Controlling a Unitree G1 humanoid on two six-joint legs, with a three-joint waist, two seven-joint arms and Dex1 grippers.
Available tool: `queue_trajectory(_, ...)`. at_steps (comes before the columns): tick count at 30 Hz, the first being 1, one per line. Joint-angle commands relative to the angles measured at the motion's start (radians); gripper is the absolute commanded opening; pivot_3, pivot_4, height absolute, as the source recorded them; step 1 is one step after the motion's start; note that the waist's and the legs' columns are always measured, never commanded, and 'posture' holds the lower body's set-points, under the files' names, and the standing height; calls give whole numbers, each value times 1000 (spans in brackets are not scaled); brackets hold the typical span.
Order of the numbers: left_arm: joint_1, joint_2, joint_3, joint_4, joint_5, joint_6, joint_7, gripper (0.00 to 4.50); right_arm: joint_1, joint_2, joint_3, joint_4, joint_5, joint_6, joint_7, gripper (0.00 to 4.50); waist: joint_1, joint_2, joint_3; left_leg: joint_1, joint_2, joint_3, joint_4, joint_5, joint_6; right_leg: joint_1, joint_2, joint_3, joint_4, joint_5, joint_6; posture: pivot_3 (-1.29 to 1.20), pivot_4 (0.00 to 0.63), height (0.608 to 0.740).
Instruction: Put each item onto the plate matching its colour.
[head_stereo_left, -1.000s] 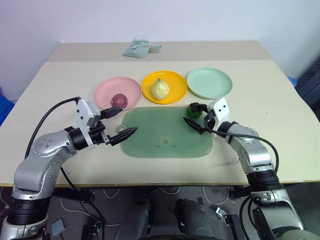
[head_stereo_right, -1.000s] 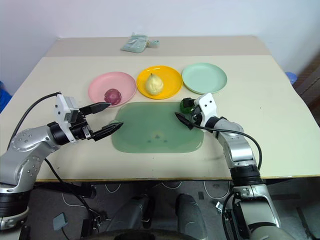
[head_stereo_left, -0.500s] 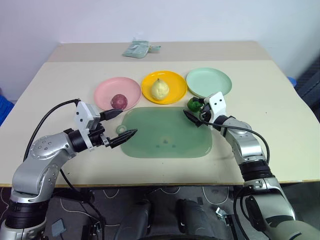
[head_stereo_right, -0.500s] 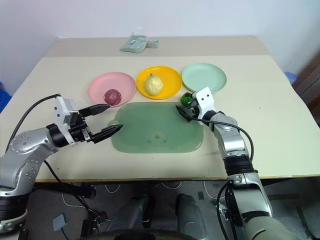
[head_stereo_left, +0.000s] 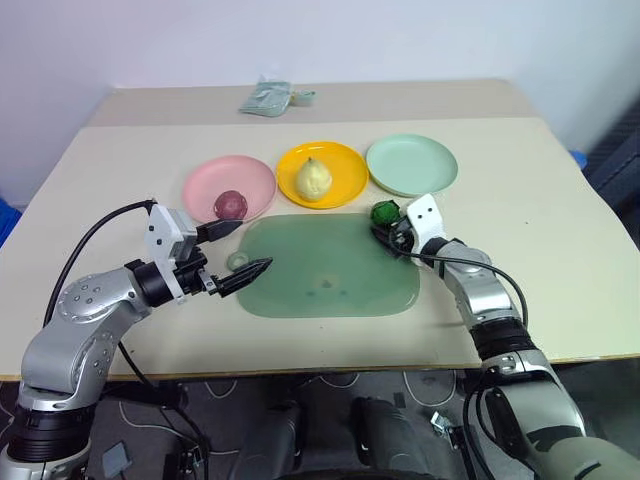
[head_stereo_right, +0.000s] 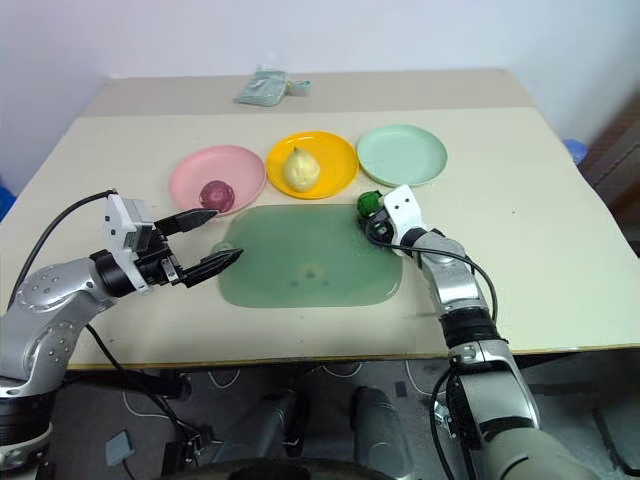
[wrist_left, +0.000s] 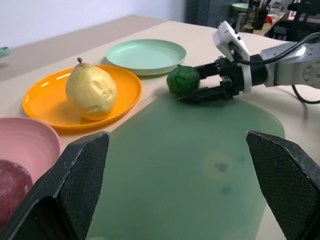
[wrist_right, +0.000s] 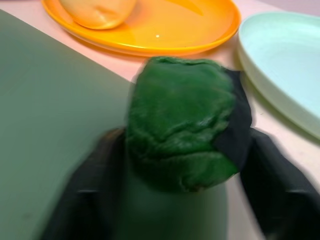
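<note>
Table (head_stereo_left: 540, 215): we see a beige top.
Back edge: a pale green bag (head_stereo_left: 263, 97).
Middle row: we count pink plate (head_stereo_left: 205, 180), yellow plate (head_stereo_left: 345, 175), mint plate (head_stereo_left: 412, 165) (left to right).
Nearer us: a translucent green mat (head_stereo_left: 330, 265).

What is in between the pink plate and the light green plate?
The yellow plate, with the pale pear on it, lies between the pink plate and green plate, seen from the head views.
</note>
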Motion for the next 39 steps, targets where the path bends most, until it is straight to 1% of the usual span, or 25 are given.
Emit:
queue_trajectory(1, 1, 10, 20, -45, -16, 4, 13, 4500, -35, 3, -19, 16, -12, -38, -32, 1570, -1, 0, 0, 0, 0, 0, 0, 0, 0, 0, 0, 0, 0, 0, 0, 0, 150, 740)
queue_trajectory(8, 2, 6, 21, -59, -21, 17, 31, 4500, -89, 7, -63, 29, 16, -65, -59, 1570, -1, 0, 0, 0, 0, 0, 0, 0, 0, 0, 0, 0, 0, 0, 0, 0, 150, 740)
queue_trajectory(11, 2, 3, 20, -64, -23, 19, 40, 4500, -144, 10, -91, 60, 43, -59, -54, 1570, -1, 1, 0, 0, 0, 0, -1, 0, 0, 0, 0, 0, 0, 0, 0, 0, 150, 740)
queue_trajectory(14, 0, 0, 17, -71, -26, 24, 50, 4500, -229, -4, -104, 161, 39, -80, -61, 1570, -2, 1, 0, 0, 0, 0, -1, 0, 0, 0, 0, 0, 0, 0, 0, 0, 150, 740)
queue_trajectory(17, 2, 1, 19, -78, -30, 27, 60, 4500, -371, -31, -113, 378, 20, -134, -54, 1570, -5, 1, 1, 0, 0, 0, -1, 0, 0, 0, 0, 0, 0, 0, 0, 0, 150, 740)
queue_trajectory(18, 3, 2, 22, -82, -32, 29, 65, 4500, -416, -39, -112, 452, 10, -152, -59, 2070, -4, 1, 1, 0, 0, 0, -1, 0, 0, 0, 0, 0, 0, 0, 0, 0, 150, 740)
queue_trajectory(19, 4, 3, 25, -86, -35, 33, 71, 4500, -448, -45, -108, 511, 0, -167, -62, 2662, -4, 1, 1, 0, 0, 0, -1, 0, 0, 0, 0, 0, 0, 0, -1, 0, 150, 740)
queue_trajectory(20, 4, 3, 27, -91, -38, 37, 77, 4500, -475, -49, -104, 560, -10, -184, -66, 3065, -3, 1, 1, 0, 0, 0, -1, 0, 0, 0, 0, 0, 0, 0, -1, 0, 150, 740)
queue_trajectory(22, -1, 2, 27, -107, -42, 53, 96, 4500, -517, -58, -98, 637, -32, -220, -90, 4054, -5, 1, 1, 0, 0, 0, -2, 1, -1, 0, 0, 0, -1, 0, -1, 0, 150, 740)
queue_trajectory(23, -4, 1, 26, -111, -43, 59, 105, 4500, -533, -62, -98, 662, -41, -234, -105, 4455, -5, 1, 1, 0, 0, 0, -2, 1, -1, 0, 0, 0, -1, -1, -1, 0, 150, 740)
queue_trajectory(27, -20, -8, 22, -115, -39, 74, 142, 4500, -561, -88, -113, 695, -44, -266, -107, 4455, -4, 2, 2, 0, 0, 0, -2, 2, -2, -1, 0, 0, -1, -1, -1, 0, 150, 740)
queue_trajectory(31, -48, -23, 8, -95, -7, 73, 186, 4500, -512, -127, -144, 601, 0, -278, -11, 4455, -3, 2, 2, 0, 0, 0, -2, 2, -2, 0, 0, 0, -1, -1, -1, 0, 150, 740)
queue_trajectory(33, -59, -33, 1, -86, 9, 68, 208, 4500, -443, -146, -153, 473, 37, -247, 76, 4455, -4, 2, 2, 0, 0, 0, -2, 1, -2, 0, 0, 0, -1, 0, -1, 0, 150, 740)
queue_trajectory(34, -61, -34, -3, -83, 20, 66, 216, 4500, -374, -157, -157, 338, 70, -195, 124, 4455, -1, 2, 2, 0, 0, 0, -2, 1, -2, 0, 0, 0, 0, 0, -1, 0, 150, 740)
queue_trajectory(35, -55, -35, -5, -78, 28, 60, 213, 4500, -260, -179, -163, 125, 119, -105, 165, 4455, 2, 2, 2, 0, 0, -1, -2, 1, -1, 0, 0, 0, -1, 0, -1, 0, 150, 740)
queue_trajectory(36, -50, -35, -7, -76, 33, 56, 211, 4500, -178, -195, -168, -29, 152, -34, 188, 4455, 5, 2, 2, 0, 0, -1, -2, 0, 0, 0, 0, -1, -1, -1, -1, 0, 150, 740)
queue_trajectory(38, -20, -30, -8, -60, 54, 17, 183, 4500, 59, -238, -203, -410, 228, 128, 187, 4455, 12, 3, 2, -1, 0, -2, -2, 0, 0, 0, 0, -1, -1, -1, -1, 0, 150, 740)
queue_trajectory(39, -9, -28, -10, -53, 64, -1, 173, 4500, 134, -251, -219, -527, 249, 179, 177, 4455, 16, 4, 2, -2, 0, -2, -2, 0, 0, -1, 0, -1, -1, -1, -1, 0, 150, 740)
